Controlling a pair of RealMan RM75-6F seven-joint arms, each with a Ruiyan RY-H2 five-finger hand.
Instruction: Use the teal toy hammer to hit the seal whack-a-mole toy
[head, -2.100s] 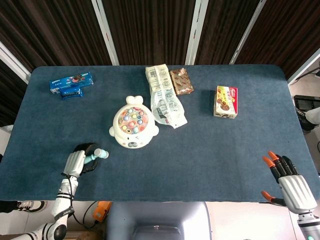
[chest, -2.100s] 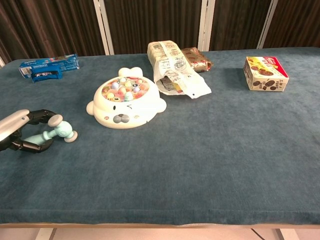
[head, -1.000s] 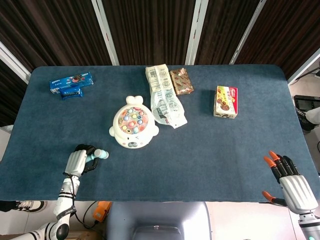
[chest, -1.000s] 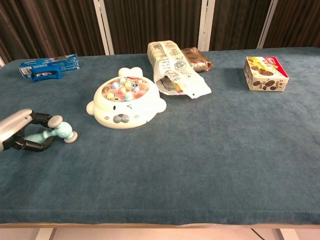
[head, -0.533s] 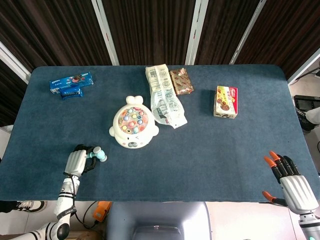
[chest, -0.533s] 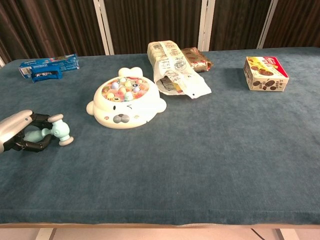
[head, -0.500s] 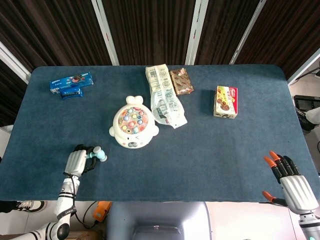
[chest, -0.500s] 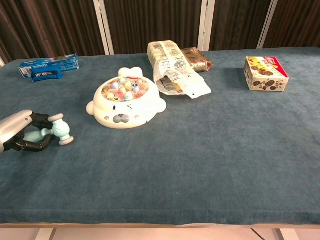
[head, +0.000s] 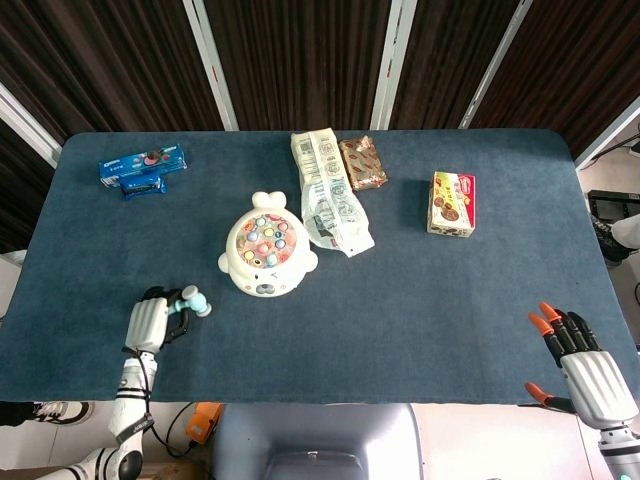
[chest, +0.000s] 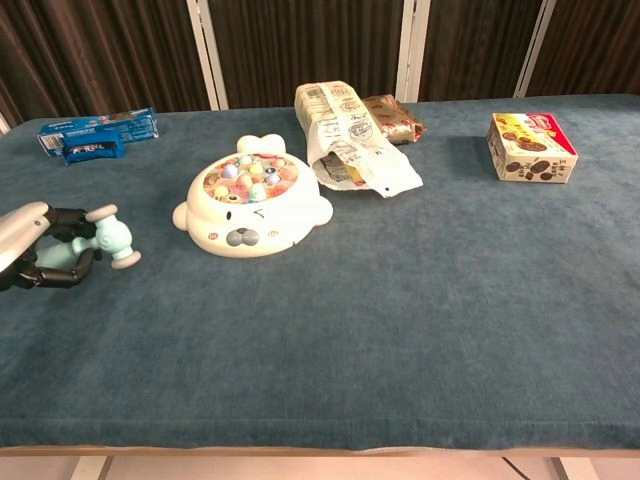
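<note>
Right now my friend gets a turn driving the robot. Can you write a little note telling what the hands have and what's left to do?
Left hand: holds the teal toy hammer by its handle, near the table's front left, head pointing toward the toy.
Right hand: open, holding nothing, at the front right edge.
Seal whack-a-mole toy: sits mid-table, to the right of the hammer and farther back.
Done: hammer is picked up.
Left: bring the hammer over the seal toy and hit it.

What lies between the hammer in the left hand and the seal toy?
Nothing visible: only bare blue tablecloth separates the teal toy hammer, held by the left hand, from the seal whack-a-mole toy.
</note>
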